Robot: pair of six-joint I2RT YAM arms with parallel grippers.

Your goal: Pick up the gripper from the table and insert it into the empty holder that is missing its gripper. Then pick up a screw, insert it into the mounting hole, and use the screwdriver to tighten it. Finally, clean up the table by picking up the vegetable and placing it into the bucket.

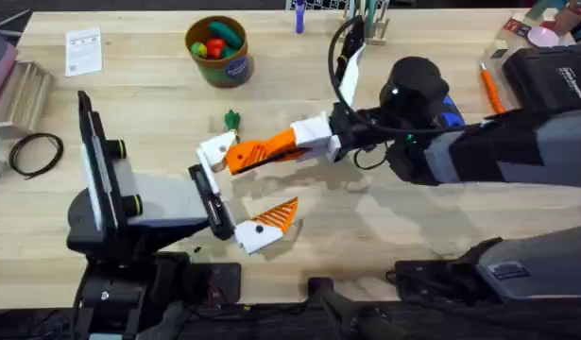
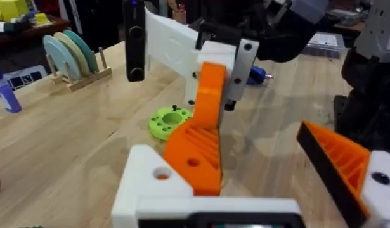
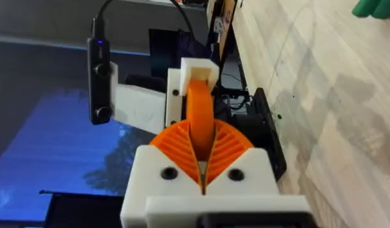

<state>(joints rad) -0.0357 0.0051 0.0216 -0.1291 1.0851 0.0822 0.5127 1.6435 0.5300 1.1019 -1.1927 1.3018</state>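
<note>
Pale wooden table (image 1: 148, 113) carries the whole scene, with a black coiled cable (image 1: 33, 153) at its far-left edge and a white paper card (image 1: 83, 50) farther back. The bucket (image 1: 219, 52) stands at the far middle-left, with red, yellow and green toy produce (image 1: 214, 40) showing inside it. Near the table's middle lies a small green thing (image 1: 232, 120), and the left wrist view shows another, a flat round green disc (image 2: 169, 122).

The right gripper (image 1: 295, 142) reaches in from the right, its jaws clenched on the gripper (image 1: 262, 152), the orange ribbed wedge, which lies stretched out to the left. In the right wrist view the two orange pads (image 3: 229, 147) press against the wedge (image 3: 200, 120) from both sides. The wedge's far tip meets the holder (image 1: 217, 148), the white block on one jaw of the left gripper (image 1: 241, 194); from the left wrist view the wedge (image 2: 200, 145) sits against that white block (image 2: 147, 183), though how far it is seated I cannot tell.

The left gripper's jaws are spread wide apart, grasping nothing, with an orange ribbed pad (image 1: 276, 216) on its near jaw. The screwdriver (image 1: 448, 111) shows as a blue patch behind the right arm, mostly hidden. A thin orange tool (image 1: 489, 87) lies at the far right.
</note>
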